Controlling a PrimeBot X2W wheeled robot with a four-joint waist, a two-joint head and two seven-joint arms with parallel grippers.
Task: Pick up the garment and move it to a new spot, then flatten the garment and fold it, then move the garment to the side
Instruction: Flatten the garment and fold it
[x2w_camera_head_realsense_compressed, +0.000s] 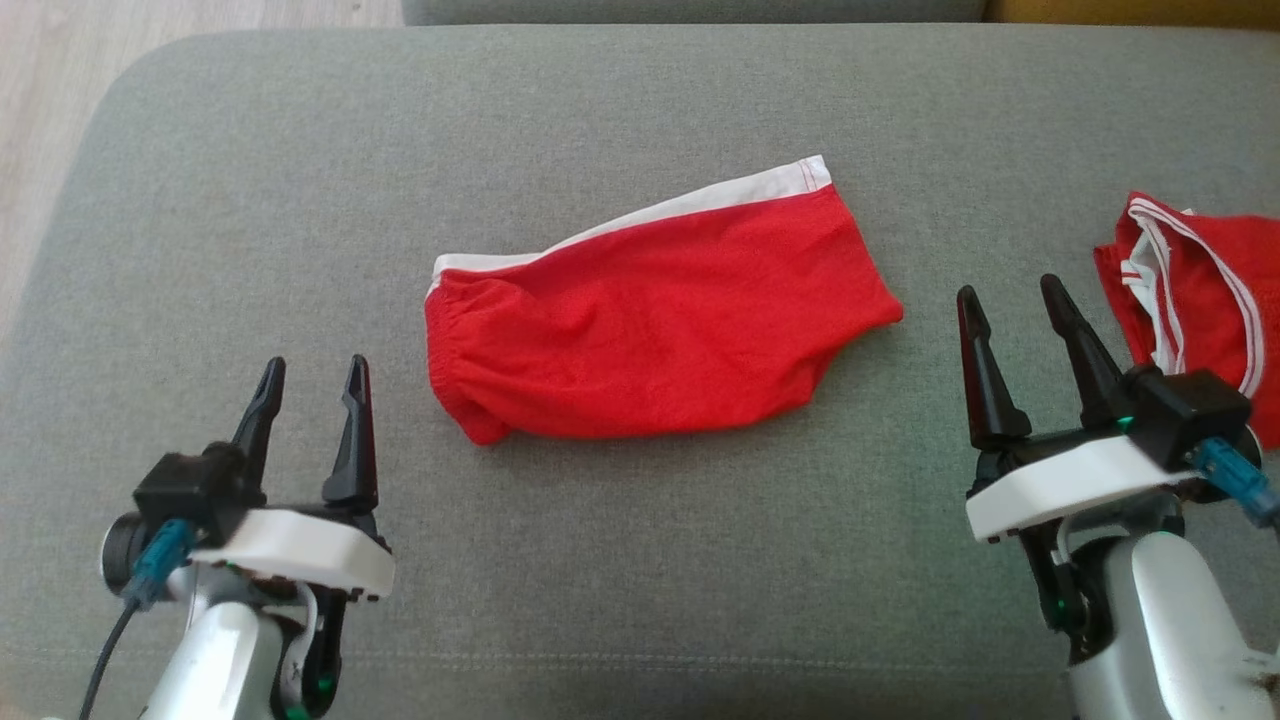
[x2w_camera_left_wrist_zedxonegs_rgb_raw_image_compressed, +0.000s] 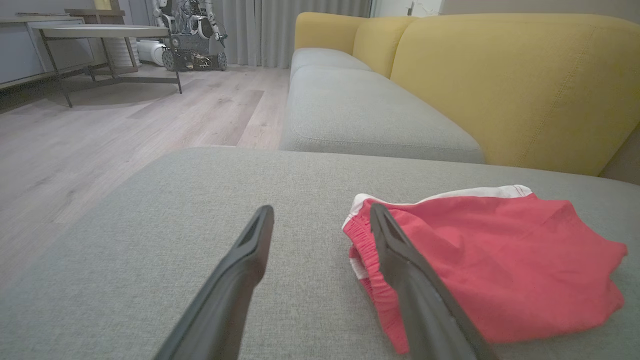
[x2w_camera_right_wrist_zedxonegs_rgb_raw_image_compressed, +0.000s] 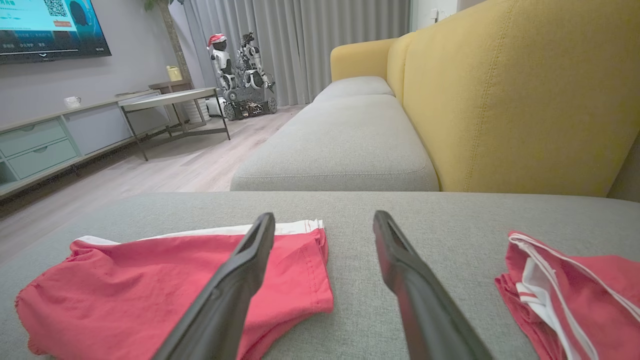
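A pair of red shorts with a white side stripe (x2w_camera_head_realsense_compressed: 650, 325) lies folded in half in the middle of the grey cushion (x2w_camera_head_realsense_compressed: 640, 560). The same shorts (x2w_camera_left_wrist_zedxonegs_rgb_raw_image_compressed: 490, 260) appear right of my left fingers, and the shorts (x2w_camera_right_wrist_zedxonegs_rgb_raw_image_compressed: 165, 280) lie left of my right fingers. My left gripper (x2w_camera_head_realsense_compressed: 313, 372) hovers open at the lower left, short of the waistband end. My right gripper (x2w_camera_head_realsense_compressed: 1012, 287) stands open at the lower right, beside the leg end. Nothing sits between either pair of fingers.
A second red garment with white trim (x2w_camera_head_realsense_compressed: 1195, 290) lies folded at the cushion's right edge, just past my right gripper; this garment (x2w_camera_right_wrist_zedxonegs_rgb_raw_image_compressed: 570, 295) shows too. A yellow sofa back (x2w_camera_right_wrist_zedxonegs_rgb_raw_image_compressed: 520, 95) rises behind. Wooden floor (x2w_camera_left_wrist_zedxonegs_rgb_raw_image_compressed: 100, 140) lies beyond the cushion's left edge.
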